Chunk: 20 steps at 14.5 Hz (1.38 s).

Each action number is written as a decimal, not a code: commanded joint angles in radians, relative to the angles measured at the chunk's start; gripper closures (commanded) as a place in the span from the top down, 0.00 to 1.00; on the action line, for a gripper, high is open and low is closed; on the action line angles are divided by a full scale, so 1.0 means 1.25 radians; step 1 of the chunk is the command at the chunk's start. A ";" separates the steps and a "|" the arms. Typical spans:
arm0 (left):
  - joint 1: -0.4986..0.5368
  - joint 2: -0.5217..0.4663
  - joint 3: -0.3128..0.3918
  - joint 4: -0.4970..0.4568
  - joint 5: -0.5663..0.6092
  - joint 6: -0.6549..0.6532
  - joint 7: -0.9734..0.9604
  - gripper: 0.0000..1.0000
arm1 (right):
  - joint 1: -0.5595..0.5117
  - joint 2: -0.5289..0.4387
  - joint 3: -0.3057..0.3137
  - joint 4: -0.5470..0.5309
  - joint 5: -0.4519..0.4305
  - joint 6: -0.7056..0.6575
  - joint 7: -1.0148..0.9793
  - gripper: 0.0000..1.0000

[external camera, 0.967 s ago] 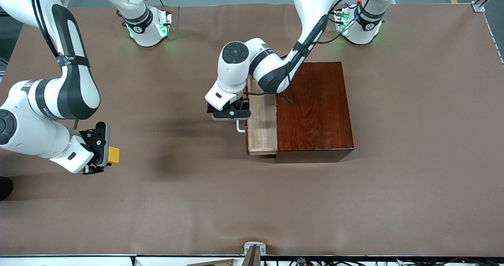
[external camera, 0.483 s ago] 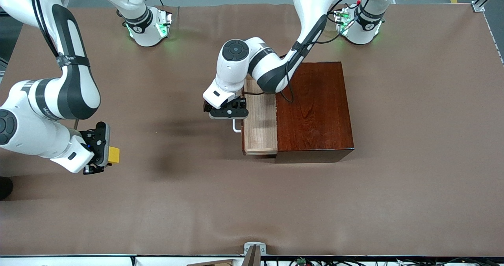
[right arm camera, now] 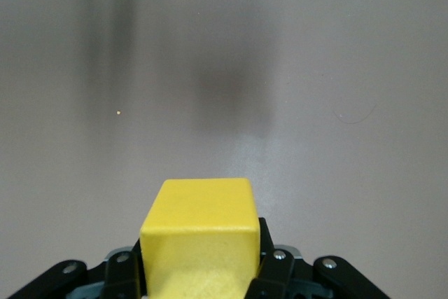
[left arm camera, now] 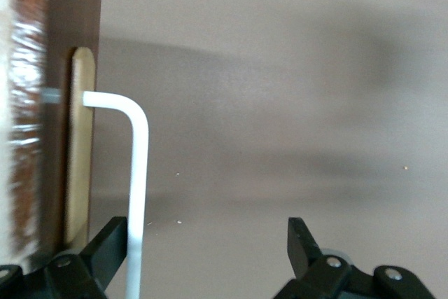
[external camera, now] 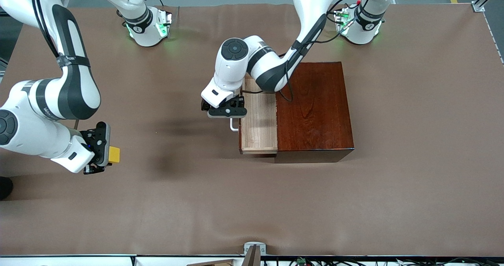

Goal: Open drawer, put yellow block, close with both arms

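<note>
The drawer [external camera: 258,125] is pulled partly out of the dark red-brown wooden box [external camera: 315,110], toward the right arm's end of the bench [external camera: 252,203]. Its pale wooden tray is visible from above and nothing lies in the part that shows. The white U-shaped handle [external camera: 234,125] sticks out from the drawer front.

The left hand [external camera: 224,112] is at the drawer front, just over the handle. In the left wrist view its two black fingers [left arm camera: 302,243] are apart, and the white bar of the handle [left arm camera: 137,194] passes close beside one of them. I cannot tell if this finger touches the bar. The dark reddish drawer front [left arm camera: 70,103] runs along the edge of this view, with a light oval plate where the handle is fixed.

The right hand [external camera: 103,149] is up over the bare bench near the right arm's end, well apart from the wooden box. It is clamped on the yellow block [external camera: 114,155], which sticks out from between the fingers. In the right wrist view the yellow block [right arm camera: 199,232] sits between the black fingers [right arm camera: 269,271] with plain faces, and under it there is only the brown bench surface [right arm camera: 315,68] with a soft shadow
</note>
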 commanded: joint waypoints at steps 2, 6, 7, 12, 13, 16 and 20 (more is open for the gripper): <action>-0.003 -0.004 -0.003 0.032 -0.025 -0.012 -0.005 1.00 | -0.008 -0.006 0.006 -0.004 0.012 -0.006 -0.018 0.00; 0.013 -0.069 0.003 0.032 -0.077 -0.068 -0.011 1.00 | 0.016 -0.009 0.020 -0.001 0.015 -0.023 -0.017 0.00; 0.035 -0.106 0.004 0.031 -0.080 -0.124 -0.010 1.00 | 0.022 -0.012 0.033 -0.001 0.015 -0.025 -0.017 0.00; 0.127 -0.266 0.009 0.021 -0.047 -0.429 0.101 1.00 | 0.058 -0.014 0.165 0.002 0.013 -0.018 0.079 0.00; 0.156 -0.290 0.009 0.018 -0.038 -0.486 0.165 1.00 | 0.090 -0.014 0.167 0.005 0.010 -0.017 0.124 0.00; 0.276 -0.360 0.005 0.009 -0.037 -0.621 0.342 1.00 | 0.239 -0.013 0.161 0.033 -0.021 -0.014 0.266 0.00; 0.398 -0.442 0.000 -0.048 -0.047 -0.689 0.474 1.00 | 0.409 -0.004 0.163 0.043 -0.139 0.035 0.491 0.00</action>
